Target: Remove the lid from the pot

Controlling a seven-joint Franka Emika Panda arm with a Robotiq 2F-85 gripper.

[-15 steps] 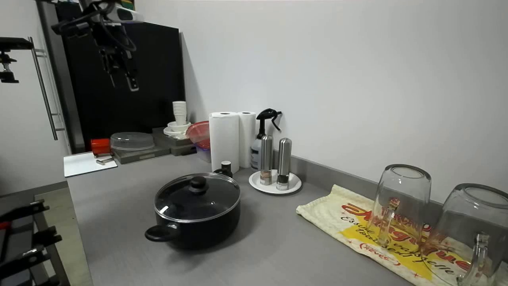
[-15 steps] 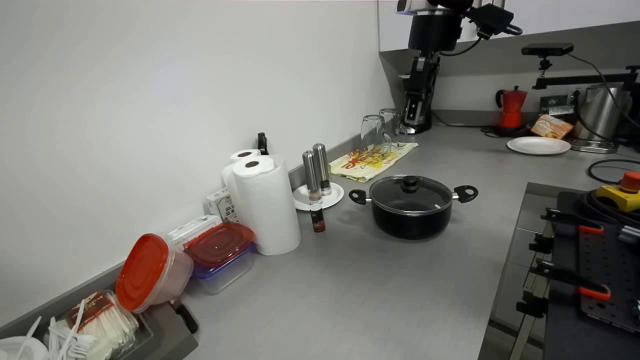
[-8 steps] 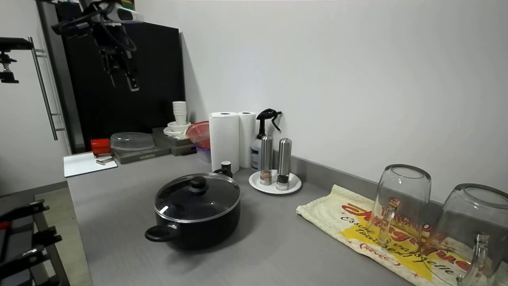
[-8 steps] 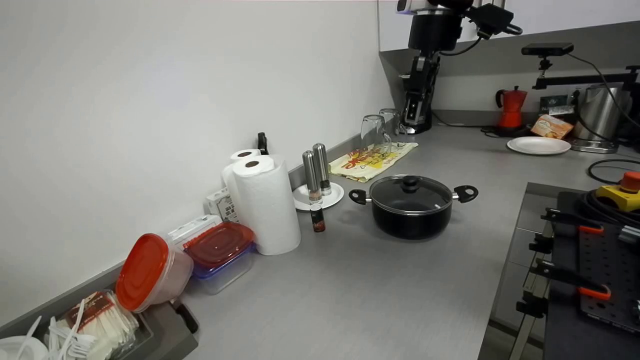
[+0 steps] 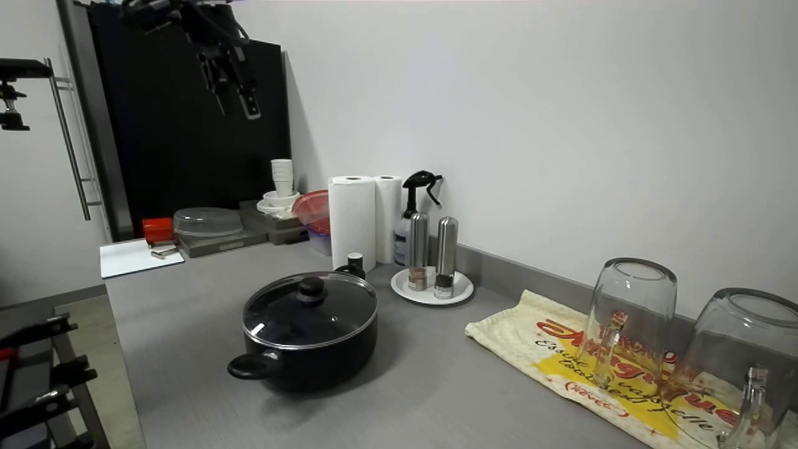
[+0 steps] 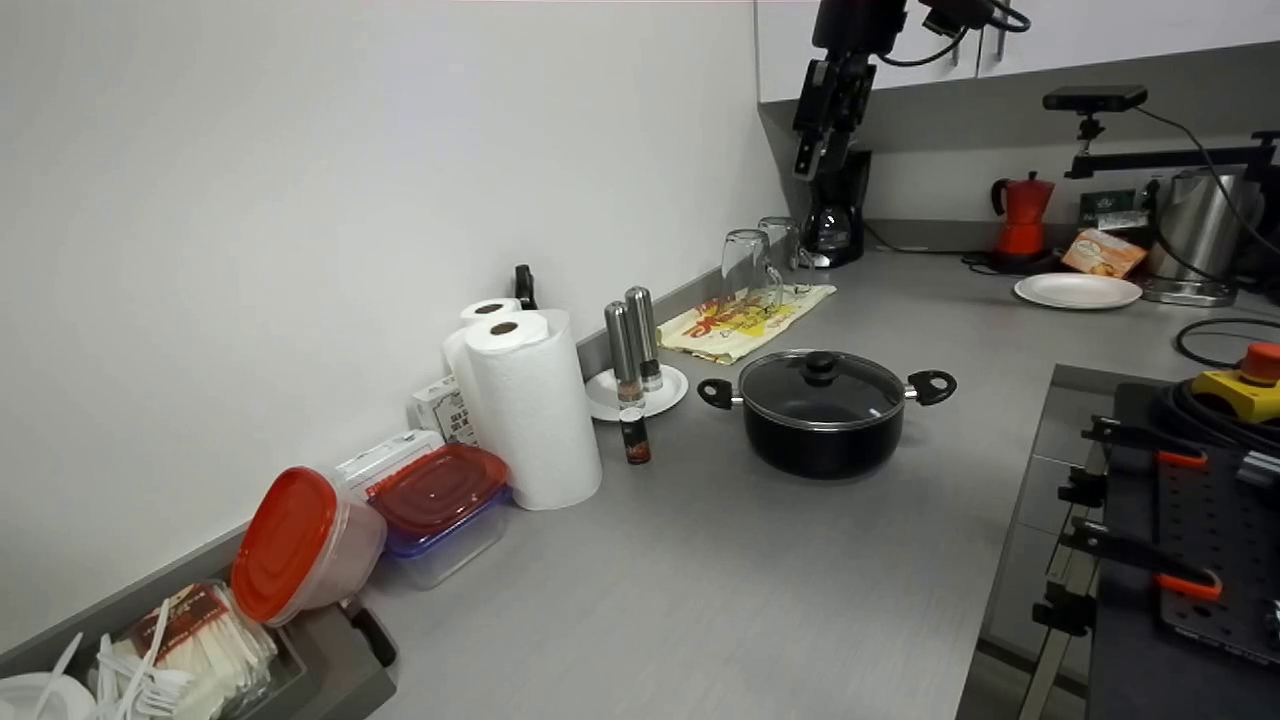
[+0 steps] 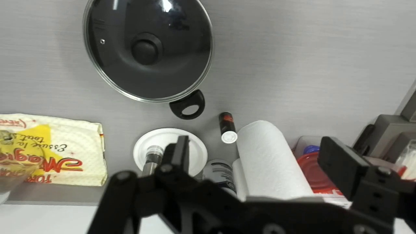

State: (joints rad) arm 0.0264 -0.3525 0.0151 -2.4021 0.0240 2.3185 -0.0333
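The glass lid (image 6: 822, 402) (its black knob (image 6: 820, 366) is pointing upward) is covering the two-handled black pot (image 6: 822, 452) on the worktop (image 6: 760, 590). The pincer (image 7: 255, 142) is hanging spread wide, higher up and well apart.

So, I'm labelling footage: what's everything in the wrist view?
pot: one, black, upper left
pot lid: one, dark glass, on pot
dish towel: one, cream and yellow, left edge
glass mug: one showing, clear, on towel
plate: one, white, near pot
spice mill: one showing, silver, on plate
paper towel rolls: two, white, beside plate
capped jar: one, dark, beside rolls
spray bottle: one, greyish, beside rolls
food containers: count unclear, red, blue, beside rolls
storage tray: count unclear, grey, right edge
packaging: count unclear, whitish, right edge
countertop: one, grey, underneath
wall: one, white, bottom edge
jaws: one pair, black, open, foreground
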